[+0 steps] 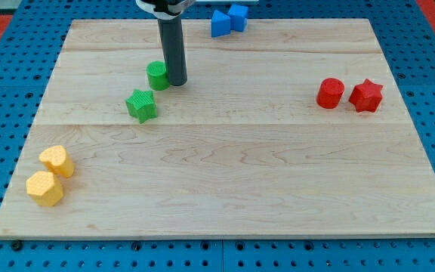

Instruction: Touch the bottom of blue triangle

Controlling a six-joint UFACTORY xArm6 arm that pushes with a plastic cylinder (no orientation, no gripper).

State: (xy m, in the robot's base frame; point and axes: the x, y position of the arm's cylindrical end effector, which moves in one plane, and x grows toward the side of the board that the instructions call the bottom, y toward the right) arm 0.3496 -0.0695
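Observation:
The blue triangle (220, 24) lies at the view's top, just inside the board's top edge, touching a blue cube (239, 17) on its right. My tip (177, 81) rests on the wooden board, below and to the left of the blue triangle, well apart from it. The tip stands right beside a green cylinder (158, 75), at its right side, touching or nearly so.
A green star (141, 105) lies below-left of the green cylinder. A red cylinder (329, 93) and a red star (366, 95) sit at the right. Two yellow blocks (57, 161) (44, 188) sit at the bottom left. The wooden board (225, 174) lies on a blue pegboard.

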